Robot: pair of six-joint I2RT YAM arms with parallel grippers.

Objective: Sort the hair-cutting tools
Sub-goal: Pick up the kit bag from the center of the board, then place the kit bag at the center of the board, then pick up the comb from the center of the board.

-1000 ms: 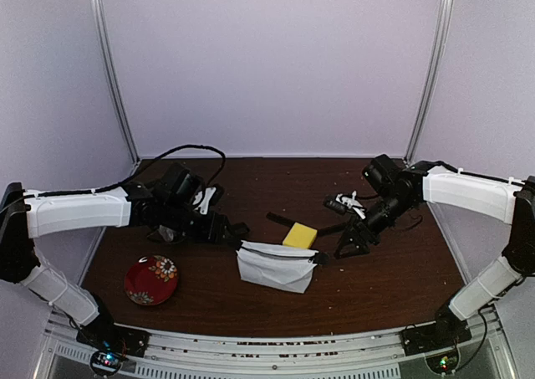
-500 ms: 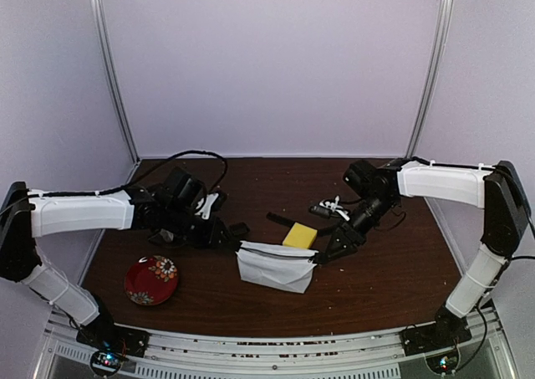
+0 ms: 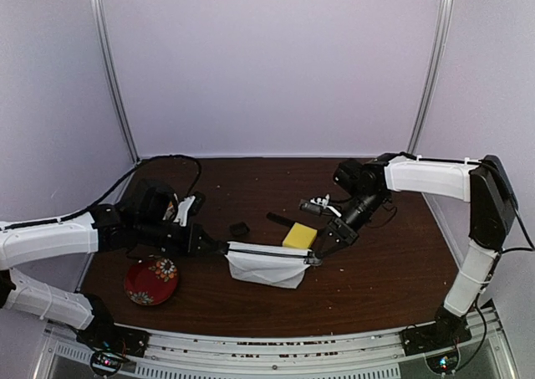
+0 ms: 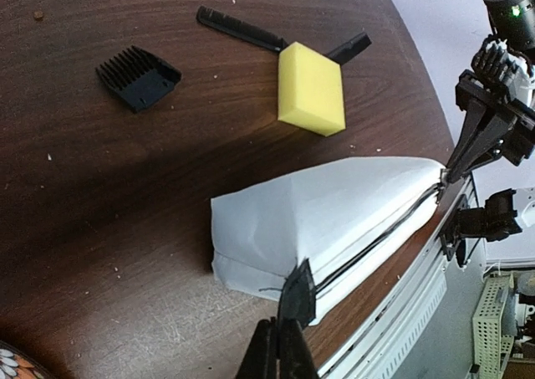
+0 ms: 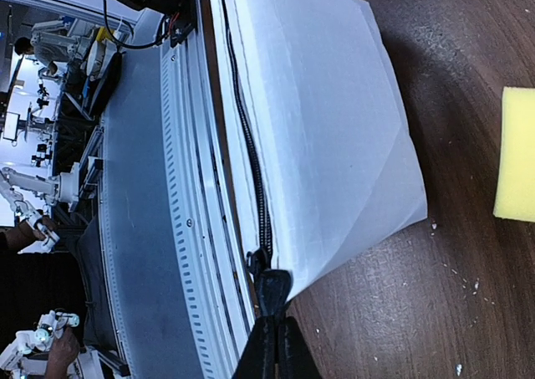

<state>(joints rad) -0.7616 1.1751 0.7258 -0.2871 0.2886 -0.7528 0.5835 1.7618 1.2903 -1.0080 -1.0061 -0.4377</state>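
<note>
Far left, near the front edge of the dark wood table (image 3: 393, 279), sits a red patterned plate (image 3: 151, 279), nothing touching it. Just right of and above the plate, the left gripper (image 3: 219, 247) reaches in low; in its wrist view the fingers (image 4: 266, 358) are pinched tight on a black tab at the left end of the white pouch (image 3: 266, 266), with no gap between them. Behind that end, apart from the pouch, the small black square piece (image 3: 240, 228) lies flat on the wood by itself – its teeth show clearly in the left wrist view (image 4: 138, 76). The white pouch spans the centre with its black zipper (image 5: 249, 161) running along the top edge, pulled in a straight line between the two claws; zipper looks closed, pouch contents can't be seen. Behind the pouch, a slim black comb (image 4: 242, 29) lies angled on the table, its right end near the yellow sponge block (image 3: 299, 236). A second black item (image 4: 349, 47) pokes out from behind the sponge – can't tell which tool it is. The sponge sits just behind the pouch's right half, not touching it. At the right end, the right gripper (image 3: 316, 256) comes down from the right, jaws clamped narrow on the zipper-end tab of the pouch.
</note>
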